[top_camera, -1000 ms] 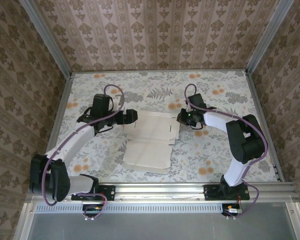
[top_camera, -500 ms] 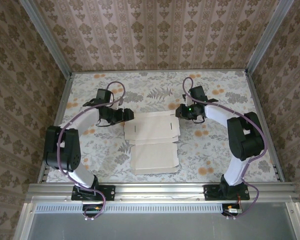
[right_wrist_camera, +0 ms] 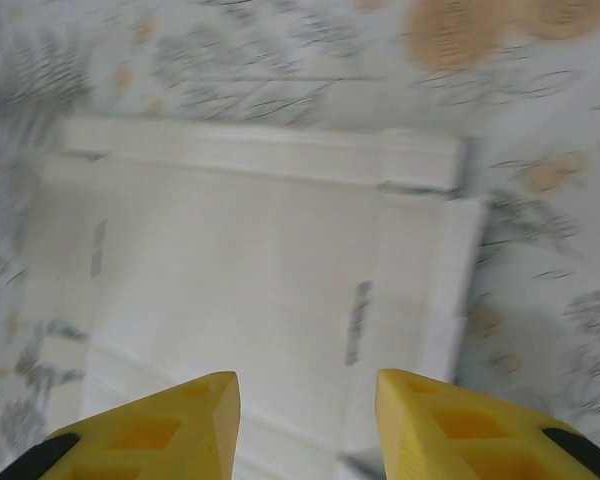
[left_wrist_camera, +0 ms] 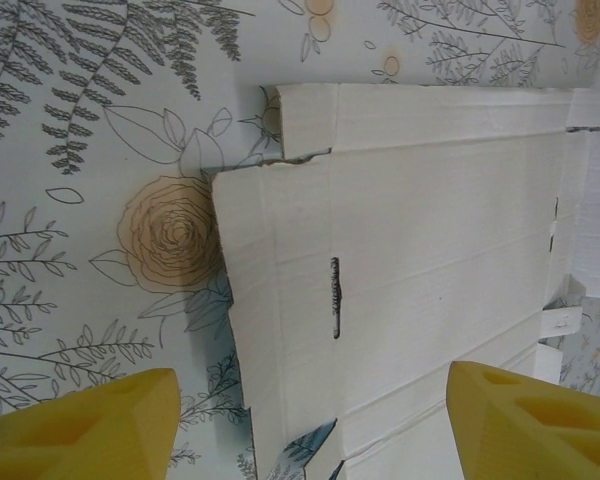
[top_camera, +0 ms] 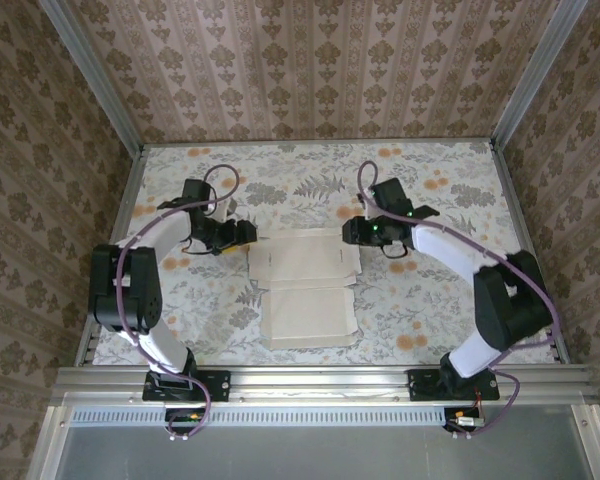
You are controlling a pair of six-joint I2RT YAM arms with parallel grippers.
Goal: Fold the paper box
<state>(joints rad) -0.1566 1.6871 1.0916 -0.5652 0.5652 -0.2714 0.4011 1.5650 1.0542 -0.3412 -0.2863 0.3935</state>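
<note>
The paper box lies flat on the table as an unfolded sheet, off-white side up, with creases and slits showing. A sliver of turquoise shows at its edge in the left wrist view, where the paper box spreads under the camera. My left gripper hovers at the sheet's far left corner. Its jaws are open, with the sheet's left edge below the gap. My right gripper is at the far right corner, open over the paper box, holding nothing.
The table wears a floral cloth. Patterned walls close it in on three sides, and a metal rail runs along the near edge by the arm bases.
The right gripper has gone from shut to open and let go of the sheet's right edge. The sheet now lies squarer. The left arm swung outward, and its jaws narrowed a little.
</note>
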